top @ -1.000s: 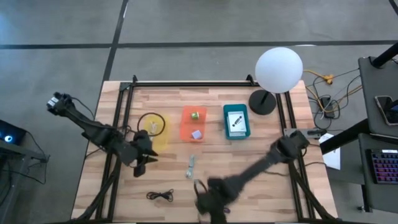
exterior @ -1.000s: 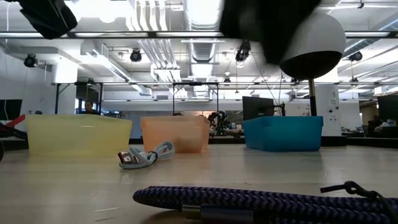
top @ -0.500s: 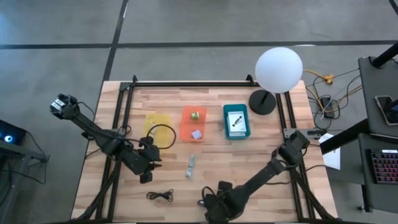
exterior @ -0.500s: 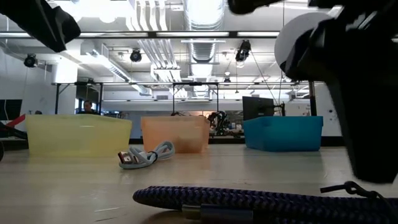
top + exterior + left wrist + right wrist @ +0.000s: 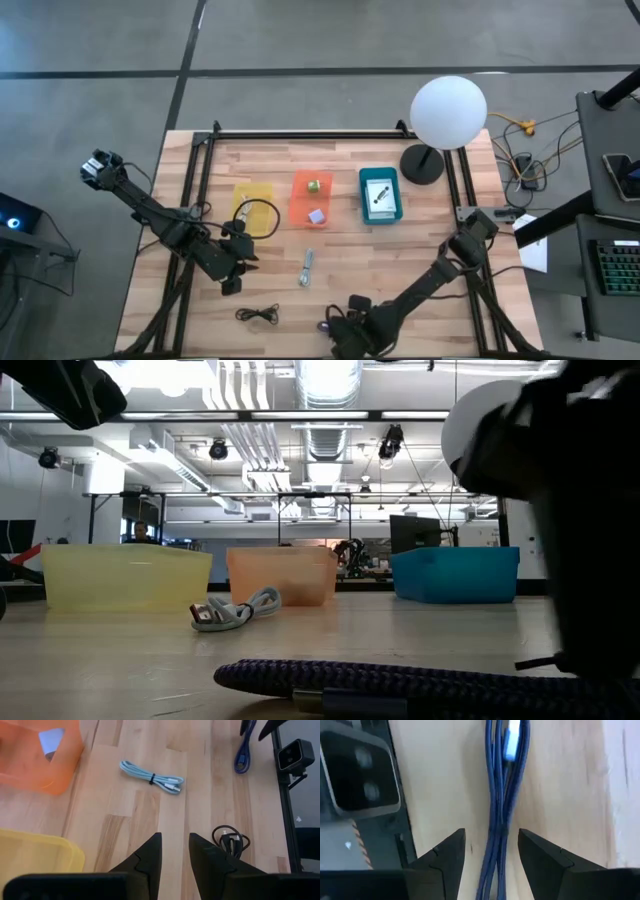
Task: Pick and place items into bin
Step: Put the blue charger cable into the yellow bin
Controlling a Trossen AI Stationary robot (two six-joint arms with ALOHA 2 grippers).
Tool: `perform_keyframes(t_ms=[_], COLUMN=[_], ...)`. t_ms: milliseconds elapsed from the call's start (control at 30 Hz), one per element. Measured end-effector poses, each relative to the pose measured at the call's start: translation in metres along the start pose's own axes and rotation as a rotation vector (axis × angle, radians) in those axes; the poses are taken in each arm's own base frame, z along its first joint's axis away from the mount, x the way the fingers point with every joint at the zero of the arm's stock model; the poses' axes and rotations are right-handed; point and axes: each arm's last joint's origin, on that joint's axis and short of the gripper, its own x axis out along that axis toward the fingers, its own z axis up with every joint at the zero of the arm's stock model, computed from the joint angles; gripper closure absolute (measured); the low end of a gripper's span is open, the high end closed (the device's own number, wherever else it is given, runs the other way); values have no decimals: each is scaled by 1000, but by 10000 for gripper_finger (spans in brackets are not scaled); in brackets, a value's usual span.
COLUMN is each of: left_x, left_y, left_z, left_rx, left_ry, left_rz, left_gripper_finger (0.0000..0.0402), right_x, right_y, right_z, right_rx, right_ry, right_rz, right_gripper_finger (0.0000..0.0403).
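Observation:
My right gripper [image 5: 340, 335] [image 5: 491, 836] is low at the table's near edge, open, with one finger on either side of the purple cord [image 5: 497, 795] [image 5: 400, 682], which lies flat on the wood. My left gripper [image 5: 236, 270] [image 5: 175, 840] hovers open and empty, near the yellow bin [image 5: 252, 200]. The white cord [image 5: 307, 268] [image 5: 152, 777] and the black cord [image 5: 258, 314] [image 5: 229, 840] lie on the table. The green ball [image 5: 313, 185] and lavender cube [image 5: 317, 215] sit in the orange bin [image 5: 298, 205]. A white card [image 5: 379, 192] lies in the teal bin [image 5: 364, 200].
The white globe lamp [image 5: 448, 112] stands on its dark base [image 5: 423, 163] at the far right corner. The low camera [image 5: 360, 775] [image 5: 292, 755] sits on the near edge beside the purple cord. Dark frame rails [image 5: 190, 200] run along both sides of the table.
My right gripper has swung toward the near edge and come down over the purple cord, so that it now fills the right of the low view. My left arm has drawn back from over the yellow bin toward the near edge. None of the cords has moved.

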Motion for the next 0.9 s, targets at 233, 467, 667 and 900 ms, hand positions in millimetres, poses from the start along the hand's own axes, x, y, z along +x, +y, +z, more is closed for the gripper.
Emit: perform_keyframes(t_ms=[233, 467, 667, 900], left_x=[1, 1, 1, 1], left_y=[0, 0, 0, 1], left_z=[-1, -1, -1, -1], left_rx=[2, 1, 1, 2], left_ry=[3, 3, 3, -9], left_rz=[4, 4, 3, 24], left_gripper_finger=[320, 320, 320, 320], right_x=[16, 29, 34, 24], right_y=[-12, -14, -21, -40], right_z=[7, 5, 7, 41], right_rx=[2, -137, -128, 266], right_ry=[-47, -66, -20, -168], right_rz=[-14, -70, -91, -52], right_gripper_finger=[236, 280, 362, 389])
